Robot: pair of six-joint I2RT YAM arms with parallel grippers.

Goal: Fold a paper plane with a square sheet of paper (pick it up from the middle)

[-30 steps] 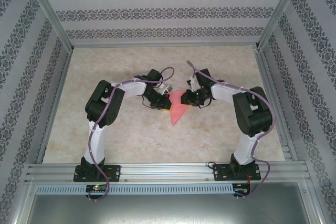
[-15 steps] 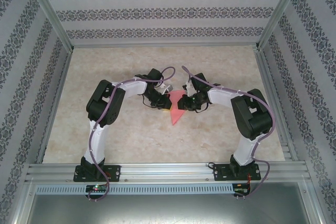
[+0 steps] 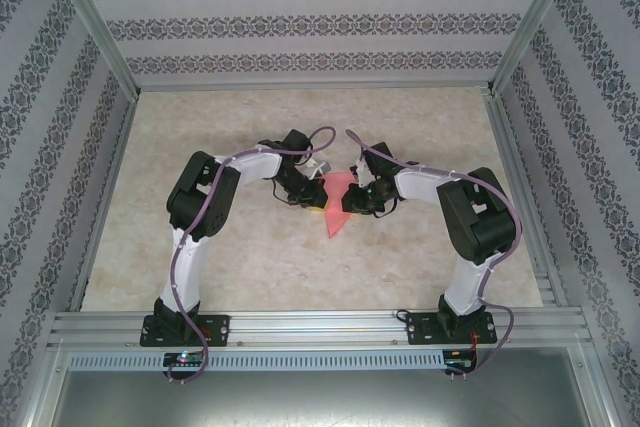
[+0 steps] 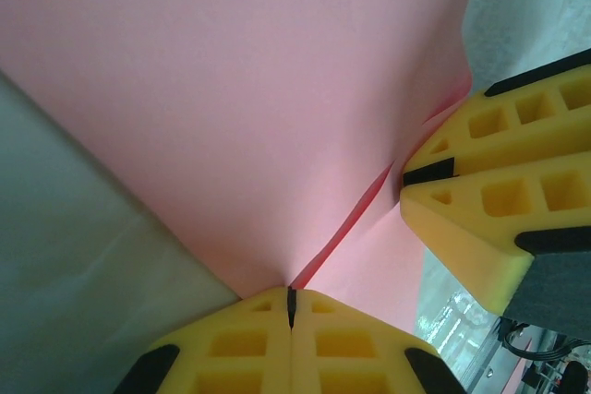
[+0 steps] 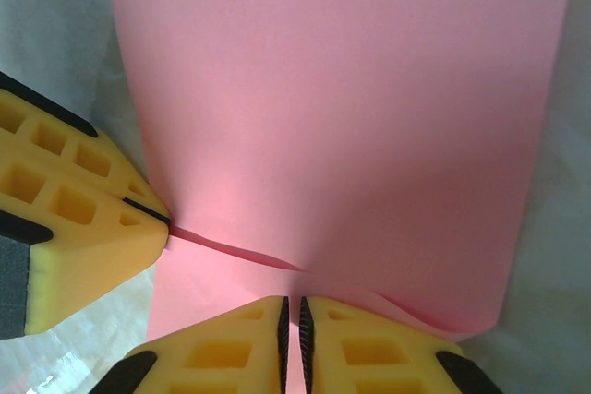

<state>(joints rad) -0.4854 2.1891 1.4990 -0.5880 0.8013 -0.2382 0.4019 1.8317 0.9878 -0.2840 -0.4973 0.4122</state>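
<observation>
The square sheet of paper (image 3: 337, 209) is salmon pink and folded to a point that faces the near edge of the table. It lies mid-table between both grippers. My left gripper (image 3: 313, 194) is at its left side. Up close, its yellow fingers (image 4: 292, 306) are shut on the raised fold line of the paper (image 4: 249, 117). My right gripper (image 3: 352, 199) is at the right side of the sheet. Its tips (image 5: 295, 316) rest low over the paper (image 5: 342, 99), with a narrow slit between the pads. A lifted flap edge runs from the left gripper (image 5: 159, 219) towards them.
The marble-patterned tabletop (image 3: 250, 267) surrounds the paper. Patterned walls and aluminium rails (image 3: 310, 322) enclose the table. Both arms bend inward, with their wrists close together over the sheet.
My right gripper has moved towards the near edge of the table and down onto the paper and its jaws have narrowed. The left gripper has stayed shut in place.
</observation>
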